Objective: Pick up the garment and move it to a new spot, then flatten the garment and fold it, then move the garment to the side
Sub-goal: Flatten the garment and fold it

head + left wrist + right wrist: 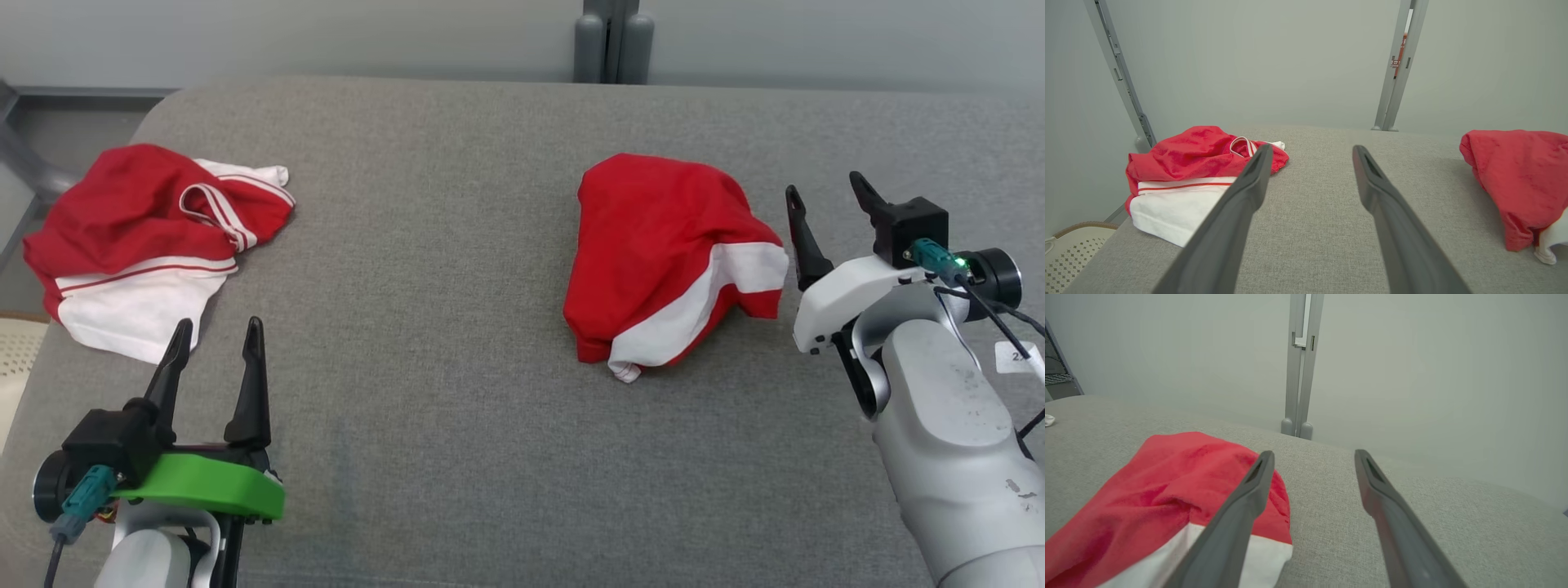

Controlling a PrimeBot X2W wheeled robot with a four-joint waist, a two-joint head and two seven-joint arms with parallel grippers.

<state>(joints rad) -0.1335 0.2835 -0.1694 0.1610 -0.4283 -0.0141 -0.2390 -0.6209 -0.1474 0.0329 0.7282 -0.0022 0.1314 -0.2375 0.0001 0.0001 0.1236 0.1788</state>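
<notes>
Two red-and-white garments lie on the grey padded table (457, 343). One garment (665, 253) is a rumpled bundle right of centre, seen too in the right wrist view (1163, 506) and at the right edge of the left wrist view (1521, 179). The other garment (147, 237) lies crumpled at the far left, near the table's edge (1188, 179). My right gripper (826, 196) stands open just right of the central bundle, nothing between its fingers (1245, 506). My left gripper (219, 331) is open at the lower left, just below the left garment, holding nothing.
A grey post (612, 41) rises behind the table's far edge against a pale wall. A perforated cream basket (1069, 253) sits off the table's left side. A metal frame leg (1118, 73) stands at the far left. Bare grey surface lies between the two garments.
</notes>
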